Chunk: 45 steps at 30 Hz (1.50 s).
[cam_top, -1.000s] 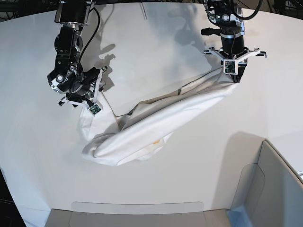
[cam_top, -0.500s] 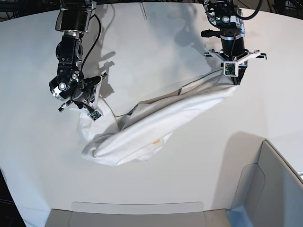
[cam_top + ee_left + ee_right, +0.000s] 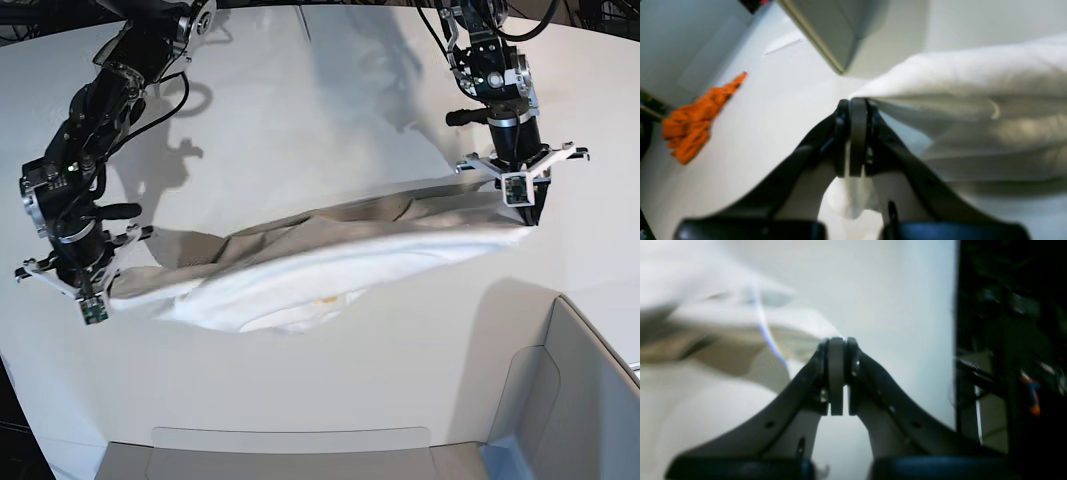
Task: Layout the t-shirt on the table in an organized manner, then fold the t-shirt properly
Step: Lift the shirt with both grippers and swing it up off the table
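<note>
The t-shirt (image 3: 330,265) hangs stretched in a long, sagging band across the middle of the table (image 3: 330,90), held up at both ends, with its lower folds resting on the tabletop. It is not yet spread flat: the cloth is bunched lengthwise, and a small orange spot of the print shows on its underside near the middle. At one end of the shirt, the left gripper (image 3: 527,215) points down with its jaws pressed together on a pinch of the fabric; in the left wrist view the pads (image 3: 857,133) are squeezed on white cloth that billows away to one side of them. At the other end of the shirt, the right gripper (image 3: 100,296) is raised well above the table, its jaws likewise clamped on the shirt; the right wrist view shows the pads (image 3: 836,373) together with cloth running off from their tips. A grey-white bin (image 3: 570,400) stands at the table corner nearest the shirt's left-gripper end. In the left wrist view an orange cloth (image 3: 695,121) lies crumpled beyond the shirt, well apart from it.
</note>
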### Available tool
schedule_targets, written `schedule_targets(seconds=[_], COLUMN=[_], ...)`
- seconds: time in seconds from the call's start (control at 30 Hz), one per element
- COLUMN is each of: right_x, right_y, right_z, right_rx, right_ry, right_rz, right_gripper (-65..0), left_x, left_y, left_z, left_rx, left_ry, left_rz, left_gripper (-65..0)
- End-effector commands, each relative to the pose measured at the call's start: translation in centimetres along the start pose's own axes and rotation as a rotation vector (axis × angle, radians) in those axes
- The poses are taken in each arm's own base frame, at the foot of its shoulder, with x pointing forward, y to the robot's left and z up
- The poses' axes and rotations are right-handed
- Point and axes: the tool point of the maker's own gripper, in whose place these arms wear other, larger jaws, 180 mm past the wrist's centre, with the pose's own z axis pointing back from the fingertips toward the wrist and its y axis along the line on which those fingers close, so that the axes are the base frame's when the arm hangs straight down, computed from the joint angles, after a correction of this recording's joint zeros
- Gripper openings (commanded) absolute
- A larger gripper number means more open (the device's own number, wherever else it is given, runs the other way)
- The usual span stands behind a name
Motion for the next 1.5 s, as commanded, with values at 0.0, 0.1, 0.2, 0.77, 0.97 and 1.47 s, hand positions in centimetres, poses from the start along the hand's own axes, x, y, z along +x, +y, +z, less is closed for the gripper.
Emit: schedule_targets(seconds=[0.0,0.1,0.2,0.77,0.97,1.47], right_x=[2.1,3.5,5.4,13.1,16.3,23.0], right_y=[-1.3,-3.5,-5.1,-10.5,-11.8,-15.5], right_z=[0.5,0.8,1.2,-4.2,-7.3,-5.1], right_rx=[-0.03,-0.081,-0.119,-0.06,0.036,-0.004], right_ry=[-0.069,-0.105,-0.15,-0.189,-0.165,-0.353], right_rz=[0.0,-0.028,-0.024,-0.196,-0.265,-0.355], right_gripper=[-65.0,-65.0,-65.0,-65.0,-65.0,-65.0], left_x=[1.9,2.9,4.3,10.7,13.5,22.3], left_y=[1.3,2.8,4.1,9.5,8.6,13.3], left_z=[-0.5,-1.8,-3.8,-14.7,-18.7,-15.2], left_rx=[0.05,0.104,0.138,0.226,0.183,0.291], left_ry=[-0.059,-0.057,-0.036,-0.002,0.002,-0.214], left_rz=[0.013,0.043,0.063,0.054,-0.002,0.072], left_gripper=[-65.0,-64.6,-63.5,-63.3,-63.3,-63.3])
